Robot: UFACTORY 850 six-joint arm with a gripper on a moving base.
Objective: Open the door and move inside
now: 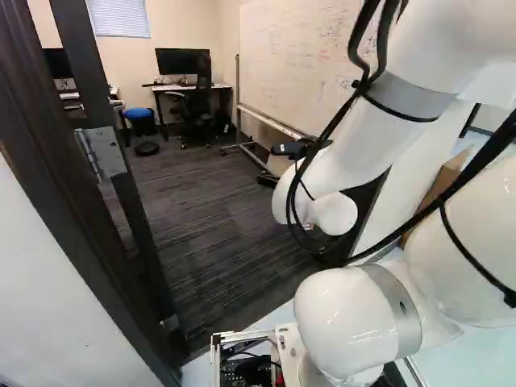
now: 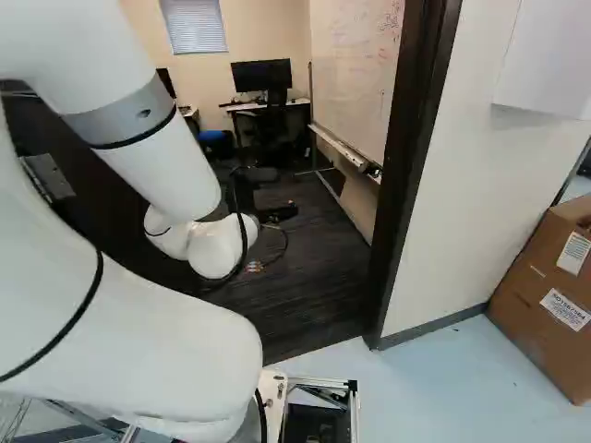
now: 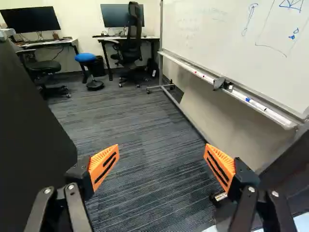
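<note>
The gripper (image 2: 275,212) reaches into the doorway in the right base view. In the wrist view the gripper (image 3: 161,148) is open, its orange-padded fingers wide apart with only carpet seen between them. The dark door (image 3: 26,130) stands swung open beside one finger, its face filling that side. Its hinge (image 1: 100,153) shows at the left of the left base view, beside the dark door frame (image 1: 60,173). The frame's other post (image 2: 406,171) rises right of the arm in the right base view. No door handle can be made out.
Beyond the doorway lies dark carpet (image 3: 135,125). A whiteboard (image 3: 231,43) on a wheeled stand runs along one side. Farther back are desks with monitors (image 3: 121,16), an office chair (image 3: 131,38) and a blue stool (image 3: 86,57). A cardboard box (image 2: 545,295) stands outside by the wall.
</note>
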